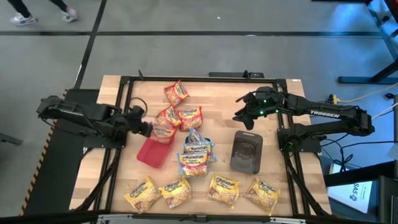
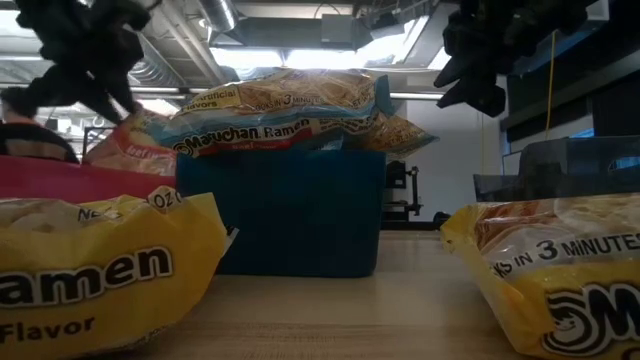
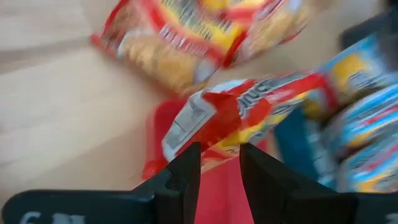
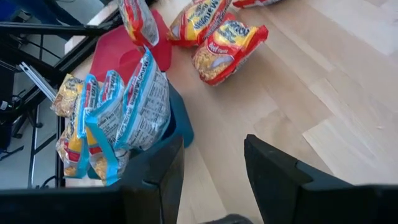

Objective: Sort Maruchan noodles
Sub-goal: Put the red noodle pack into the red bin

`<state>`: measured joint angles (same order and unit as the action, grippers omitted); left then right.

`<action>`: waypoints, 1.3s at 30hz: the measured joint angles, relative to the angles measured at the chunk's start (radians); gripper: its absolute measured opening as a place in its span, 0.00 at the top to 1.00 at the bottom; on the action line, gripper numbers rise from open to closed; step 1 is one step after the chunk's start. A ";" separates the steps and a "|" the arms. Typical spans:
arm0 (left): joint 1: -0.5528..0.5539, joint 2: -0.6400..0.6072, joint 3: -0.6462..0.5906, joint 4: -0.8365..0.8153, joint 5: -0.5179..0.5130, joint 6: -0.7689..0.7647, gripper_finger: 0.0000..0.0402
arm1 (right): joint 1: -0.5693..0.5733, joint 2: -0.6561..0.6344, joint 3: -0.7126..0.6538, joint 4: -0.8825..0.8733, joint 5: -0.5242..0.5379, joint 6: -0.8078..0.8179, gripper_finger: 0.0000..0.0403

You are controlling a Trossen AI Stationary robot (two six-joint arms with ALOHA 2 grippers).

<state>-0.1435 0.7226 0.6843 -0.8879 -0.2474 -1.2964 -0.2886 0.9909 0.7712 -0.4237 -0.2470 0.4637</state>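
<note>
My left gripper (image 1: 147, 129) is shut on a red Maruchan noodle packet (image 1: 163, 129) over the far end of the red tray (image 1: 153, 154). Three more red packets (image 1: 176, 92) (image 1: 168, 115) (image 1: 190, 117) lie flat on the wood beyond it. Blue-edged packets (image 1: 196, 155) are stacked on the teal tray (image 4: 181, 126). Several yellow packets (image 1: 176, 191) lie in a row along the near edge. My right gripper (image 1: 240, 116) hangs open above the far right of the table, with nothing between its fingers (image 4: 155, 168). My left gripper pinches the red packet by one crinkled edge (image 3: 219, 148) between its two fingers (image 3: 186, 171). The fingers come from the table's left, slanting down. The packet sticks out beyond the fingertips toward the table's right, held over the red tray (image 3: 211, 196).
A dark grey tray (image 1: 246, 151) lies at the right, below my right gripper. Bare wood shows at the far right (image 1: 273, 102) and between the trays and the yellow row. Black frame rails run around the table's edges (image 1: 205, 79).
</note>
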 joint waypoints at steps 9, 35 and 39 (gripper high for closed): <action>0.041 0.041 -0.031 -0.019 0.085 0.024 0.74 | 0.000 0.000 0.000 0.001 0.000 -0.009 0.59; 0.143 0.060 0.067 -0.021 0.060 0.201 0.74 | 0.000 0.000 0.000 0.002 -0.002 -0.016 0.59; 0.204 0.067 0.067 -0.024 -0.041 0.272 0.75 | 0.000 0.000 0.000 0.002 -0.001 -0.016 0.59</action>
<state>0.0609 0.7892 0.7509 -0.9119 -0.2887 -1.0245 -0.2886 0.9909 0.7712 -0.4217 -0.2481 0.4473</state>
